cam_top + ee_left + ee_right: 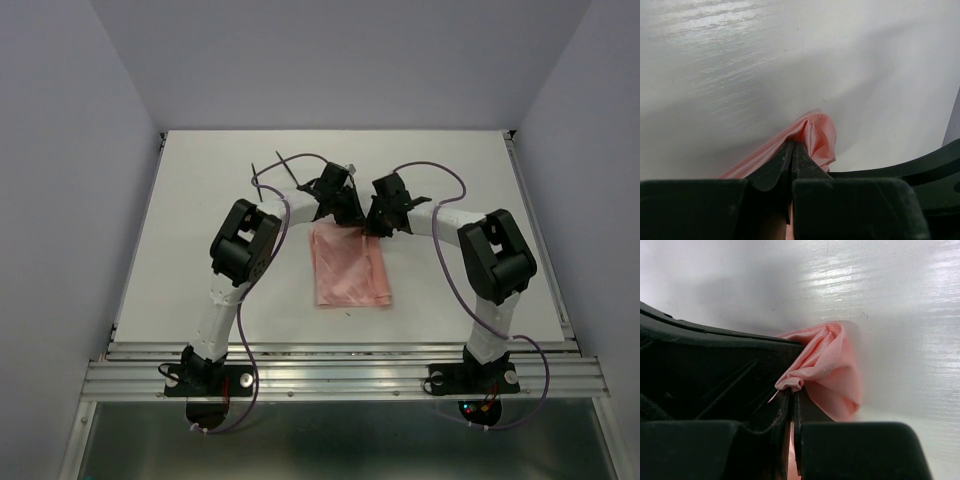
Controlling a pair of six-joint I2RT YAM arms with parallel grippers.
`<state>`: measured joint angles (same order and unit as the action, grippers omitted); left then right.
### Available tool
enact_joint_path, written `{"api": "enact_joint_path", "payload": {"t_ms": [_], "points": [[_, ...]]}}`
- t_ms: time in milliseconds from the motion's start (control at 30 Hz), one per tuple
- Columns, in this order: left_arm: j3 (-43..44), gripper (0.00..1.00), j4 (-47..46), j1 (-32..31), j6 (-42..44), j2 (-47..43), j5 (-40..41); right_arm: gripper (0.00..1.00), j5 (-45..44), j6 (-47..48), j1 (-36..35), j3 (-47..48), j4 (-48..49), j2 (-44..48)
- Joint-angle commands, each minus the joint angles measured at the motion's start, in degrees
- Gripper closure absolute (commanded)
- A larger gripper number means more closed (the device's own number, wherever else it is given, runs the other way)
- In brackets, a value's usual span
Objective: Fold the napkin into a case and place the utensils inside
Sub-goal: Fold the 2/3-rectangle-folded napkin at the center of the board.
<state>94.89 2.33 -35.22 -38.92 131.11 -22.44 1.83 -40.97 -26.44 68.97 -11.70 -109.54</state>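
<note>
The pale pink napkin [350,268] lies folded as a rectangle at the table's middle, its far edge lifted. My left gripper [345,218] is shut on the napkin's far edge, right of its middle; the cloth [815,137] bunches past its tips [791,146]. My right gripper [378,225] is shut on the far right corner; the cloth [832,367] curls over its tips [793,392]. A slim black utensil [284,167] lies on the table behind the left gripper; I cannot tell whether it is fork or spoon. The other utensil is just left of it.
Purple cables [440,172] loop over both arms. The white table [200,250] has raised rails at its left and right edges and a metal rail at the near edge.
</note>
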Motion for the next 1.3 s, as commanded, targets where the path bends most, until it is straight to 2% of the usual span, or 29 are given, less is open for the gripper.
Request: {"api": "enact_joint_path", "payload": {"t_ms": [0,267,567,700,900,1067,1267], "points": [[-2.0,0.9,0.9,-0.6,0.5,-1.2,-0.5,0.99,-1.6,-2.1,-1.1,3.5,1.3,-1.6],[-3.0,0.9,0.9,-0.6,0.8,-3.0,-0.3,0.99,-3.7,-4.6,-1.1,3.0,1.5,-4.2],[-5.6,0.89,3.3,1.4,2.4,-11.2,1.5,0.99,-8.0,-5.2,-1.1,1.3,-0.5,-4.6],[-9.2,0.84,3.9,2.8,3.2,-16.9,2.6,0.99,-9.2,-5.0,-1.1,1.3,-1.5,-4.5],[-16.9,0.84,3.2,3.6,3.7,-21.7,4.5,0.99,-10.1,-4.9,-1.1,1.5,-2.8,-4.3],[-23.8,0.85,0.4,3.6,3.6,-20.0,4.1,0.99,-10.7,-4.2,-1.1,2.0,-3.7,-2.5],[-26.0,0.88,-1.8,3.4,3.7,-15.4,3.4,0.99,-10.8,-2.9,-1.1,3.7,-5.0,-1.1]]}}
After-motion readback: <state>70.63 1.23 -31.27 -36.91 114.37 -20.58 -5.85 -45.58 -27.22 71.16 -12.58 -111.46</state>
